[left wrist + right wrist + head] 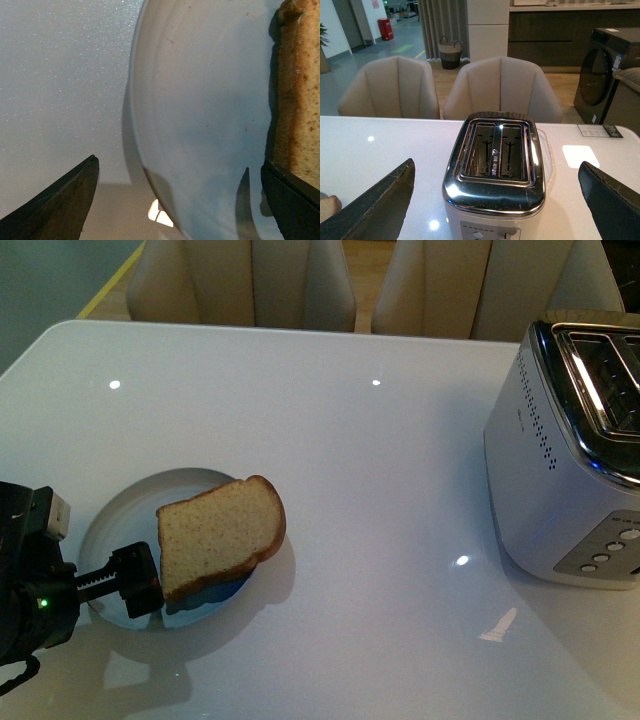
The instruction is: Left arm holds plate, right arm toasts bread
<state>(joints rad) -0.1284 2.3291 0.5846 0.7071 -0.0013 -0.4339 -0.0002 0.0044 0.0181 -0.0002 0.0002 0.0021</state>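
Straddling plate (pixel 115 515) rim with spread left gripper (pixel 177 165), maybe touching bread (pixel 220 532) overhanging plate edge; pointing wide-spread right gripper (pixel 496 164) at toaster (pixel 560 470) on tabletop (pixel 350 460).

From the body we look down across the tabletop (pixel 330 440); our left wrist view hugs the plate (pixel 200 100), our right faces the toaster (pixel 490 192), both shared with the front.

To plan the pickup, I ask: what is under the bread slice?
The pale blue-grey plate lies under the bread slice, which covers its right side. The surface beneath the slice is hidden.
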